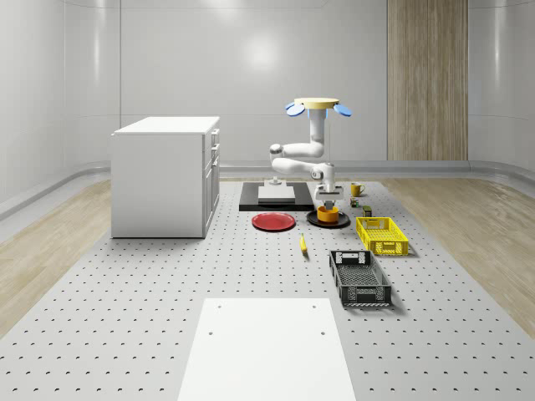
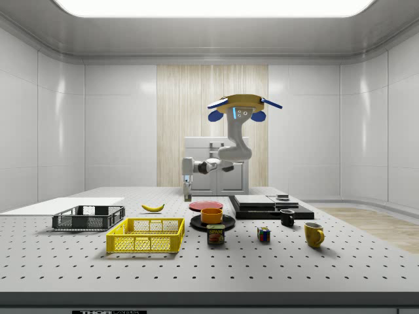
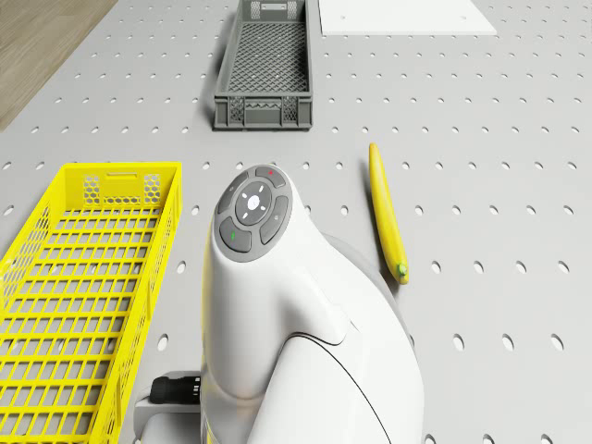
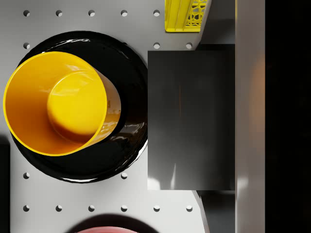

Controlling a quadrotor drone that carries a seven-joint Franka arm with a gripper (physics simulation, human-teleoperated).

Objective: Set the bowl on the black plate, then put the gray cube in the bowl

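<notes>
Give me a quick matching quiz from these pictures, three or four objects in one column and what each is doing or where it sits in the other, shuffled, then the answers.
Things:
1. bowl
2. banana
3. drone
4. red plate

States:
A. hovers above the table
B. stands on the black plate
C. lies beside the two baskets
D. lies flat, nothing on it

Pairs: 1-B, 2-C, 3-A, 4-D
</notes>
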